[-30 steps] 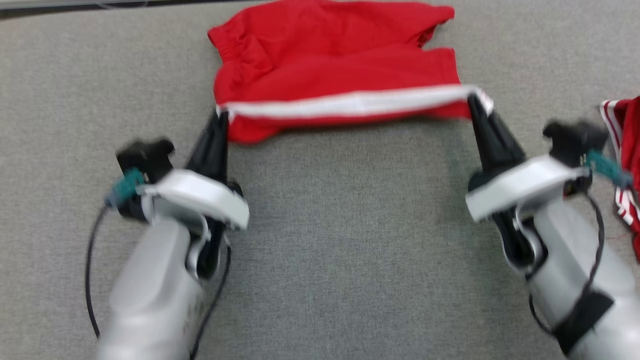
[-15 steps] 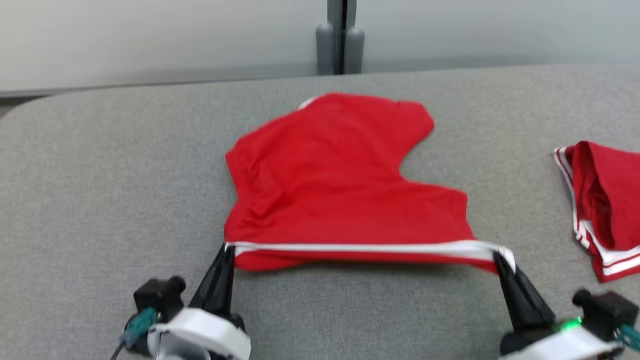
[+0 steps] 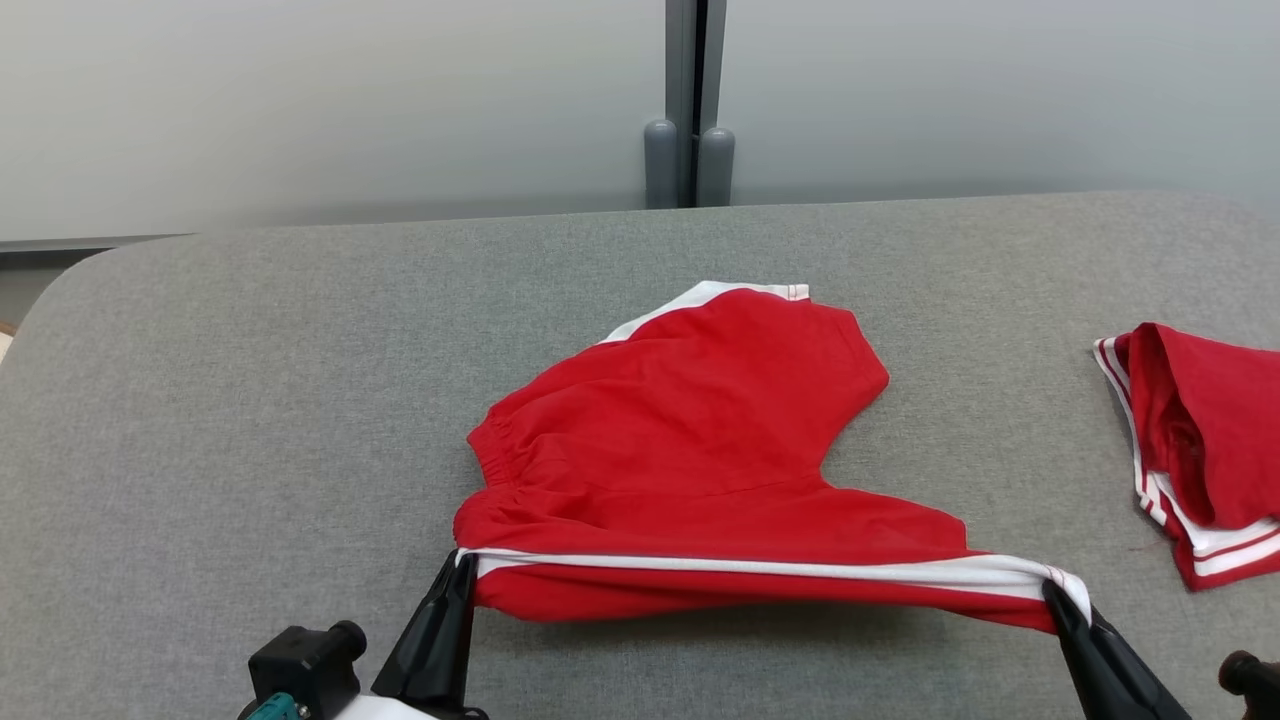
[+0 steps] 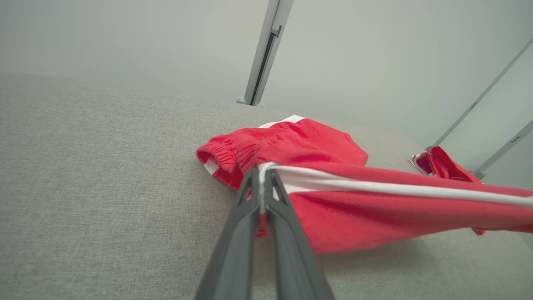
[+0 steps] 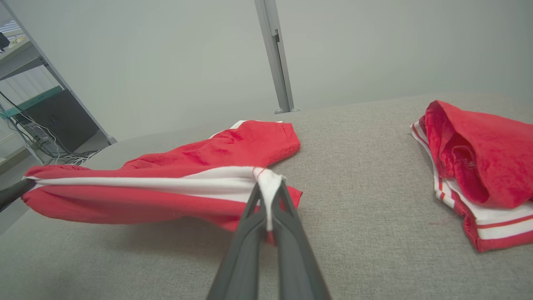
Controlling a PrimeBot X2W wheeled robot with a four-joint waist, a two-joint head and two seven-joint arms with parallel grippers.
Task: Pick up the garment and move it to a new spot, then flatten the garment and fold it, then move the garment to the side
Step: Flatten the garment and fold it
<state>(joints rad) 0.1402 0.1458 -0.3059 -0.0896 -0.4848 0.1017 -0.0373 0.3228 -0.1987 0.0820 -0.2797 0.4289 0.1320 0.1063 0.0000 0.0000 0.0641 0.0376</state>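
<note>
**A:** The table top (image 3: 250, 400) is grey and fuzzy. Behind it is a pale wall (image 3: 300, 100) with a grey post (image 3: 688, 100). Where are the red shorts (image 3: 690, 430)?

**B:** In the middle of the table, right in front of the two grippers. The far part lies flat. The near edge is lifted up a bit, and there is a shadow under it.

**A:** Who holds that edge?

**B:** Both do. The left gripper (image 3: 460, 562) has its fingers pressed together on the left end of the white stripe (image 3: 760, 570), by the bunched-up waist. The right gripper (image 3: 1056, 596) pinches the right end of the stripe the same way.

**A:** Is the stripe loose?

**B:** No, it is pulled out long from one gripper to the other.

**A:** What is that on the right?

**B:** A second red garment (image 3: 1200, 430) with white stripes. It sits in a folded heap near the table's right side, well apart from the shorts.
</note>
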